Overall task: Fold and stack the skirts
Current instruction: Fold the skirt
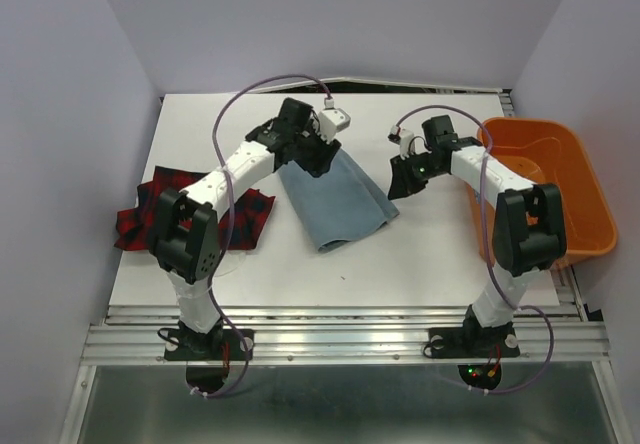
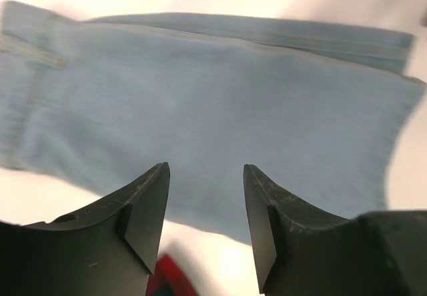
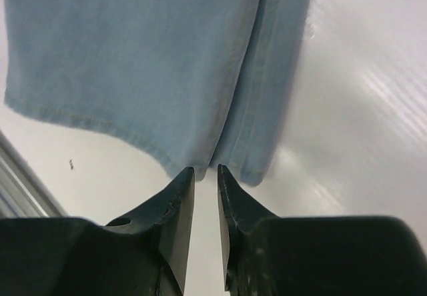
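Left tool (image 2: 205, 171): jaws well apart, nothing between them. It hangs over the narrow far end of the denim skirt (image 1: 338, 204) without gripping it.
Right tool (image 3: 205, 172): jaws parted only by a thin slit, through which the white surface (image 1: 400, 264) shows. No cloth is caught between them.
Denim skirt, place: flat on the middle of the surface, between the two arms.
Denim skirt to left tool: the cloth fills the ground just beyond the fingertips in the left wrist view, with a stitched band running along its far side there.
Denim skirt to right tool: the hem corner ends just at the fingertips in the right wrist view. In the overhead view this tool sits at the skirt's right edge.
Denim skirt, fold: in the right wrist view two layers meet along a lengthwise seam or fold line.
Denim skirt, long axis: from the far side of the surface toward the near edge, slanting a little to the right as it comes near.
Denim skirt, pointing: narrow end far, under the left tool. The wide hem fans toward the arm bases.
Plaid skirt (image 1: 148, 219): bunched at the left edge of the surface, partly hidden by the left arm and near the denim skirt but apart from it.
Orange tub (image 1: 585, 194): at the right edge, beyond the right arm.
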Motion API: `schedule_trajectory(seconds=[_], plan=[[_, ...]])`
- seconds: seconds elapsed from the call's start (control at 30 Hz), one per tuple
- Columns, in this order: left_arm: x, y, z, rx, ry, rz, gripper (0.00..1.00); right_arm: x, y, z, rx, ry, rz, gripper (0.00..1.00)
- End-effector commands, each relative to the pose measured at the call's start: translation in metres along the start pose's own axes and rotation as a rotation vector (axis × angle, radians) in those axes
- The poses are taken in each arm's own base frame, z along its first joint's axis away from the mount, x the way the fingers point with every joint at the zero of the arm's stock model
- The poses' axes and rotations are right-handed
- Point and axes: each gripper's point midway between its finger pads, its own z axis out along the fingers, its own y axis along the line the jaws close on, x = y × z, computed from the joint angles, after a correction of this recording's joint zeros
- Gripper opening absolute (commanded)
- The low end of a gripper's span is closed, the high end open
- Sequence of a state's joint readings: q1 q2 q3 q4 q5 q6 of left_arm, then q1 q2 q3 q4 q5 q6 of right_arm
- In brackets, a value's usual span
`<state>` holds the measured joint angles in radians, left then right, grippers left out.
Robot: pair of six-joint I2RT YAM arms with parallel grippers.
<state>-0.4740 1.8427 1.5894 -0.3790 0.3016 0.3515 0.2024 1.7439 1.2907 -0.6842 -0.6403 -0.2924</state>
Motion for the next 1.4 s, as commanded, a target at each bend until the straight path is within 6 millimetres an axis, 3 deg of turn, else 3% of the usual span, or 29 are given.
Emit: schedule_trajectory(seconds=[0.0,0.13,0.27,0.4,0.47,0.5,0.6,0.67,0.7,0.87,0.93,0.97,1.0,1.1,1.13,1.17,1.2,1.23,1.27,1.33,1.37], plan=[[0.038,-0.048,0.017,0.089,0.077,-0.046,0.59,-0.038,-0.032,0.019,0.086,-0.077,-0.015,0.27],[0.064,-0.061,0.032,0.110,0.150,-0.020,0.57,-0.033,-0.047,0.043,0.071,-0.041,0.023,0.34],[0.085,-0.059,0.048,0.120,0.245,-0.024,0.55,-0.003,-0.049,0.061,0.032,0.025,0.074,0.33],[0.105,-0.052,0.068,0.103,0.302,0.001,0.54,0.025,-0.045,0.063,0.032,0.068,0.089,0.22],[0.102,-0.044,0.077,0.088,0.306,0.018,0.52,0.036,-0.039,0.061,0.021,0.082,0.101,0.19],[0.103,-0.041,0.082,0.079,0.315,0.025,0.52,0.049,-0.034,0.061,0.012,0.101,0.125,0.13],[0.099,-0.022,0.099,0.038,0.317,0.061,0.49,0.067,-0.015,0.054,-0.034,0.108,0.173,0.02],[0.080,-0.010,0.104,0.016,0.278,0.105,0.49,0.073,-0.001,0.047,-0.061,0.098,0.196,0.01],[0.074,-0.007,0.106,0.009,0.266,0.120,0.49,0.088,0.008,0.046,-0.084,0.118,0.242,0.01],[0.022,0.003,0.104,-0.006,0.149,0.165,0.53,0.070,0.068,0.032,-0.317,0.060,0.251,0.01],[-0.003,-0.004,0.085,0.013,0.091,0.148,0.54,0.064,0.078,0.027,-0.341,0.047,0.245,0.01],[-0.006,-0.012,0.078,0.045,0.072,0.138,0.54,0.062,0.083,0.025,-0.361,0.041,0.256,0.01],[-0.018,-0.022,0.057,0.071,0.026,0.110,0.55,0.060,0.086,0.021,-0.358,0.029,0.265,0.02],[-0.025,-0.048,0.028,0.119,-0.011,0.072,0.57,0.061,0.087,0.016,-0.323,0.024,0.309,0.06],[-0.036,-0.053,0.009,0.084,-0.045,0.023,0.57,0.059,0.085,0.012,-0.285,0.008,0.304,0.07],[-0.020,-0.064,0.009,0.085,-0.008,0.003,0.57,0.064,0.084,0.012,-0.260,0.010,0.320,0.10],[-0.025,-0.083,-0.003,0.098,-0.023,0.010,0.56,0.065,0.082,0.011,-0.237,0.007,0.338,0.15],[-0.019,-0.093,-0.007,0.098,-0.012,-0.024,0.56,0.067,0.079,0.011,-0.209,0.004,0.345,0.26],[0.000,-0.104,-0.005,0.103,0.027,-0.041,0.56,0.070,0.073,0.011,-0.155,0.006,0.371,0.30],[0.008,-0.133,-0.008,0.118,0.036,-0.032,0.54,0.076,0.061,0.013,-0.073,0.013,0.398,0.31],[0.024,-0.145,-0.005,0.120,0.071,-0.046,0.52,0.079,0.056,0.014,-0.045,0.018,0.414,0.32]])
